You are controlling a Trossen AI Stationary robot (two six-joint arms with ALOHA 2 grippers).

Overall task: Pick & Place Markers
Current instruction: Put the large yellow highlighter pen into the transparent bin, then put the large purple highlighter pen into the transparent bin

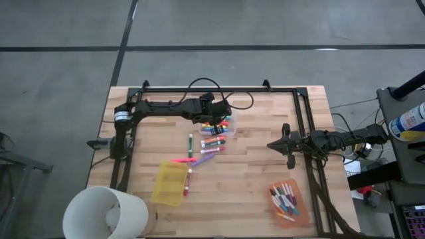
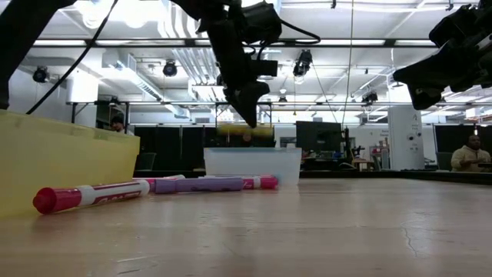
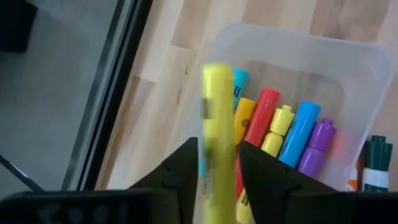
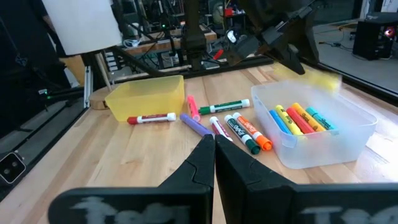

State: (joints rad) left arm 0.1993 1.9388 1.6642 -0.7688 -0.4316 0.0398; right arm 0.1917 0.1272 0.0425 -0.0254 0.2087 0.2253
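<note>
Pinched in the left gripper (image 3: 217,163), a yellow marker (image 3: 217,124) hangs above the clear bin (image 1: 229,123) already holding several markers, while others lie loose beside the bin, unsorted; right gripper (image 4: 214,149) waits well apart, pressed together.

**Table and what lies on it**

A light wooden table (image 1: 252,166) carries a black frame (image 1: 302,116) along its far, left and right edges. A clear bin (image 1: 229,125) sits near the far middle. Loose markers (image 1: 212,143) lie just beside it toward the centre. A yellow bin (image 1: 169,184) lies near the front left, an orange bin (image 1: 287,202) at the front right corner.
</note>
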